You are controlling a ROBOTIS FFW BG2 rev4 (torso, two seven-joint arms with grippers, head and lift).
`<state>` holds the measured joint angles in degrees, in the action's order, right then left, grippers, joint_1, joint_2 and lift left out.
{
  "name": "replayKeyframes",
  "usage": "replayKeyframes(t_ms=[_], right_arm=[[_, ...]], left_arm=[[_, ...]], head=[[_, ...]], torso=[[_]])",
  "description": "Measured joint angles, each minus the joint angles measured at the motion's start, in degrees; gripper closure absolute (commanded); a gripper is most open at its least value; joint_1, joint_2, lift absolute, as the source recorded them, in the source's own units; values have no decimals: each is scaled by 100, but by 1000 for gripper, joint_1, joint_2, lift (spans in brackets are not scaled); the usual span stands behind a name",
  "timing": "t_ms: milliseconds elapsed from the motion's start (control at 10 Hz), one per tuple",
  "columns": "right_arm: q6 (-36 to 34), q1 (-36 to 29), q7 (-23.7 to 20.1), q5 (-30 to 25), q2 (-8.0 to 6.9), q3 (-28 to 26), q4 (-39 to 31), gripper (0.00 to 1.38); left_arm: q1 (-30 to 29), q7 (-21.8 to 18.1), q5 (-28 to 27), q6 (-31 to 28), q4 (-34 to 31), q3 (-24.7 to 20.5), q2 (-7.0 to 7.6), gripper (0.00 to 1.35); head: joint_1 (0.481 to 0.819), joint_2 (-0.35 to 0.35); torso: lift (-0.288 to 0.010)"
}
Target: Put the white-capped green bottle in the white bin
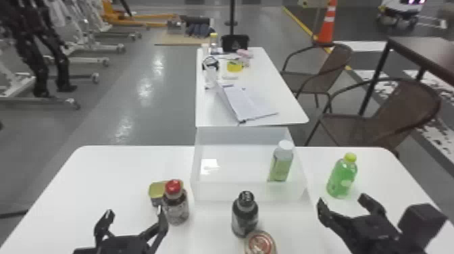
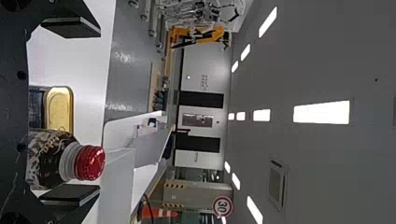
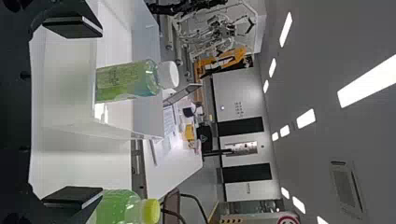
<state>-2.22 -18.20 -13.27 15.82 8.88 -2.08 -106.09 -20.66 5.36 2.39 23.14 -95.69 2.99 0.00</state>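
The white-capped green bottle [image 1: 281, 162] stands upright inside the white bin [image 1: 216, 192], toward its right side. My right gripper [image 1: 343, 204] is open, in front of and to the right of the bin, apart from the bottle. In the right wrist view, the same bottle [image 3: 128, 81] shows beyond the spread fingers of my right gripper [image 3: 72, 112]. At the front left, my left gripper [image 1: 133, 216] stands open with nothing held. The left wrist view has my left gripper [image 2: 70, 112] wide apart, a red-capped bottle [image 2: 51, 158] near one finger.
A yellow-capped green bottle [image 1: 342, 177] stands right of the bin, just beyond my right gripper. The red-capped bottle [image 1: 176, 206] and a gold-lidded can [image 1: 157, 191] are at the left. A black bottle [image 1: 245, 216] and a round-lidded container [image 1: 260, 244] stand before the bin.
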Motion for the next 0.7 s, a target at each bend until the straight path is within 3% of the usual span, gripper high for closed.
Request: replayKeyframes(t_ms=[700], right_arm=[[84, -534, 0, -235, -8, -4, -102, 107]], left_arm=[[-30, 0, -70, -51, -19, 7, 0, 125]], head=[[549, 0]], torso=[[-100]])
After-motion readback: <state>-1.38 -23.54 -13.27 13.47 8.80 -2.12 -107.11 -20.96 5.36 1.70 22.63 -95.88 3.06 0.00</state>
